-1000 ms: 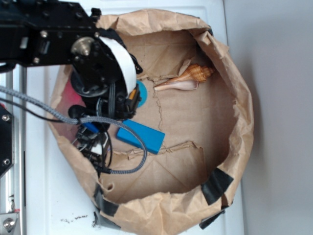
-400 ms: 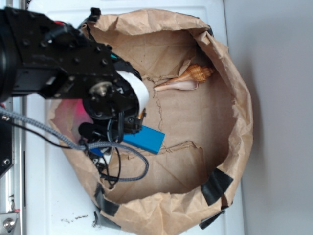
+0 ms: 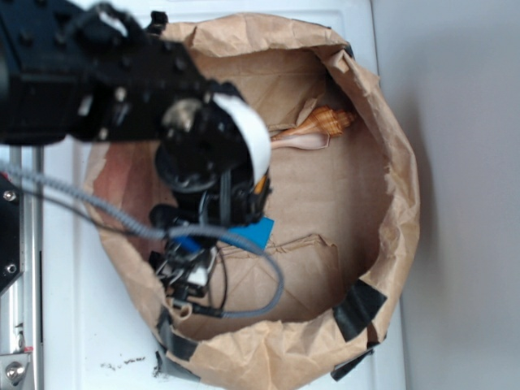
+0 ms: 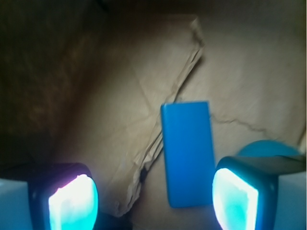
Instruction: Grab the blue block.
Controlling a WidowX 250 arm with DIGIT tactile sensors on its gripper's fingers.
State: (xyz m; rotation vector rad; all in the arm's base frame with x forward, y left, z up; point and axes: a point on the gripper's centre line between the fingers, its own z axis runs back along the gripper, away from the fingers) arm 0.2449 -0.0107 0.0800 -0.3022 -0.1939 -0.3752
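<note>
The blue block point(image 4: 187, 153) lies flat on the brown paper, its long side running up the wrist view. My gripper point(image 4: 154, 200) is open above it, jaws wide apart; the block sits between the fingers, close to the right pad point(image 4: 235, 201) and far from the left pad point(image 4: 72, 203). Nothing is held. In the exterior view only a corner of the blue block point(image 3: 253, 234) peeks out under the black arm point(image 3: 122, 81), which hides the gripper itself. A teal ball point(image 4: 268, 149) shows just behind the right finger.
Everything lies inside a wide brown paper bag point(image 3: 390, 162) with rolled walls. A tan seashell point(image 3: 317, 130) rests at the back. A torn paper flap point(image 4: 172, 96) runs beside the block's left edge. Grey braided cable point(image 3: 260, 301) loops below the arm.
The arm has swung right and forward over the bag, now covering most of the block and the teal ball. The block has not moved.
</note>
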